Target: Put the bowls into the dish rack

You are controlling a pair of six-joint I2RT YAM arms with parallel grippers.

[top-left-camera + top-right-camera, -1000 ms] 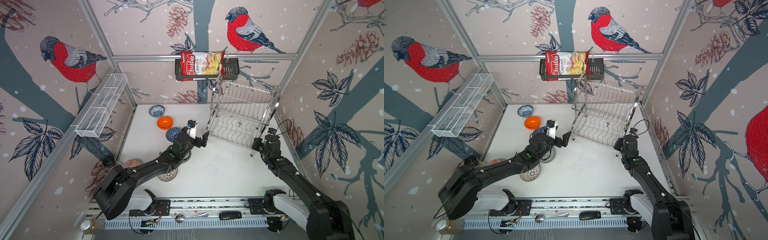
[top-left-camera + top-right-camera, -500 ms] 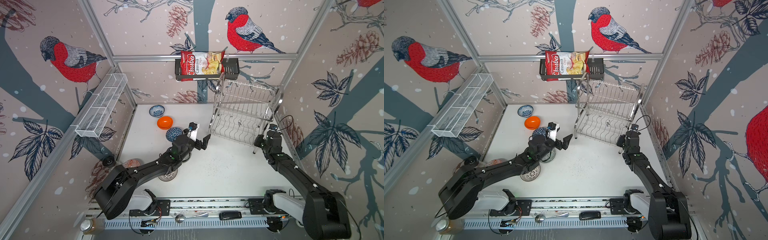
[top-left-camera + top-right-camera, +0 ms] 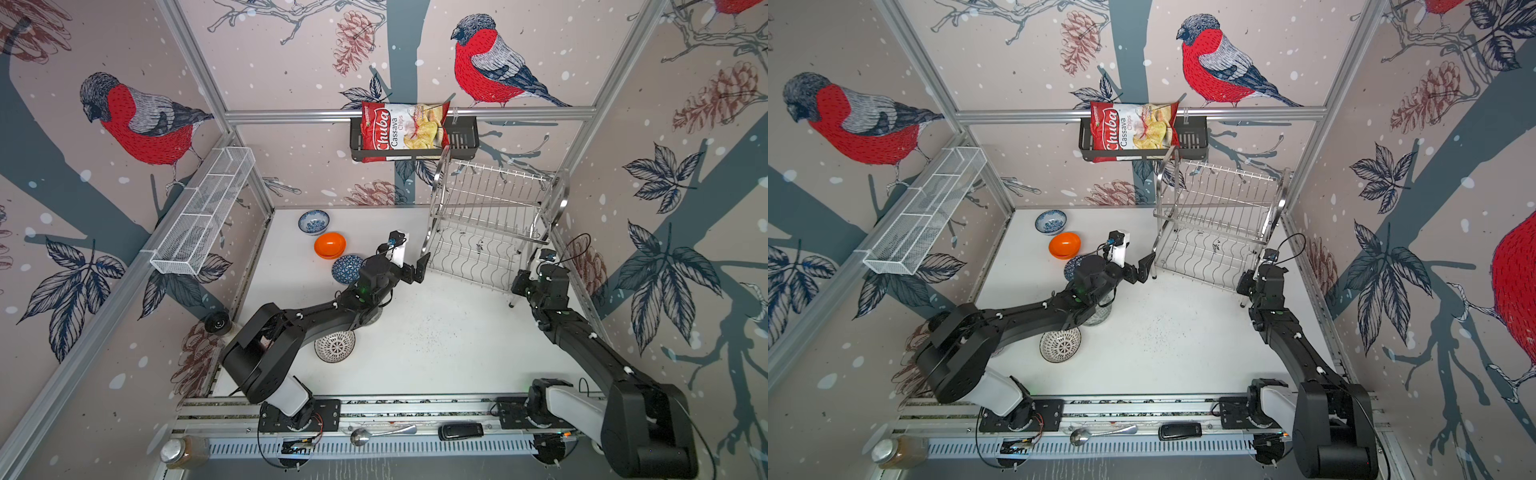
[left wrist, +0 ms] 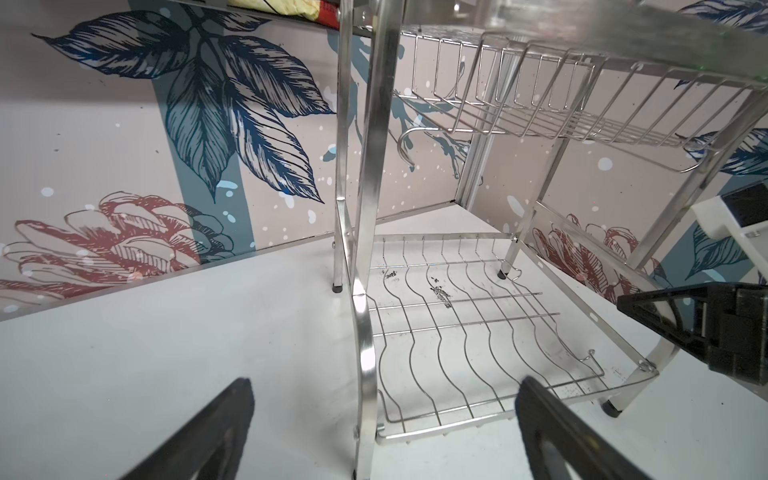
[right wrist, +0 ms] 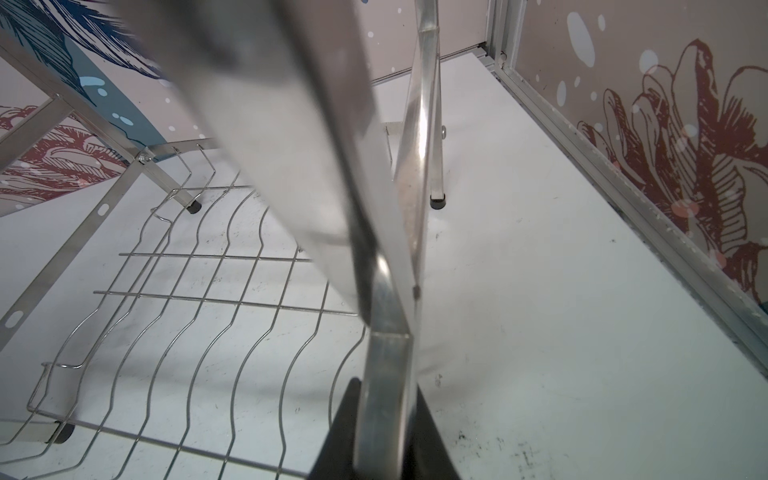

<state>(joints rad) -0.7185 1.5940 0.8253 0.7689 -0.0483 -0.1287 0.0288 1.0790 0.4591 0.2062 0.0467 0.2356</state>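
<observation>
Two-tier shiny steel wire dish rack [image 3: 490, 224] shifted rightward. Its front tube leg pinched by right gripper [image 5: 384, 399]; left gripper [image 3: 411, 261] spread, empty. Small round bowls [image 3: 330, 245] on white tabletop [image 3: 436, 340], unloaded. Risk: harder pull tips rack.

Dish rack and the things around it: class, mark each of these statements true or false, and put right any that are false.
1. The dish rack holds no bowls. True.
2. The right hand is open and clear of the rack. False: it is shut on the rack's side frame.
3. The left hand is open. True.
4. The orange bowl sits on the rack's upper shelf. False: it stands on the table, next to the blue-floral bowl.
5. The chips bag lies in the white mesh basket. False: it is in the black basket on the back wall.
</observation>
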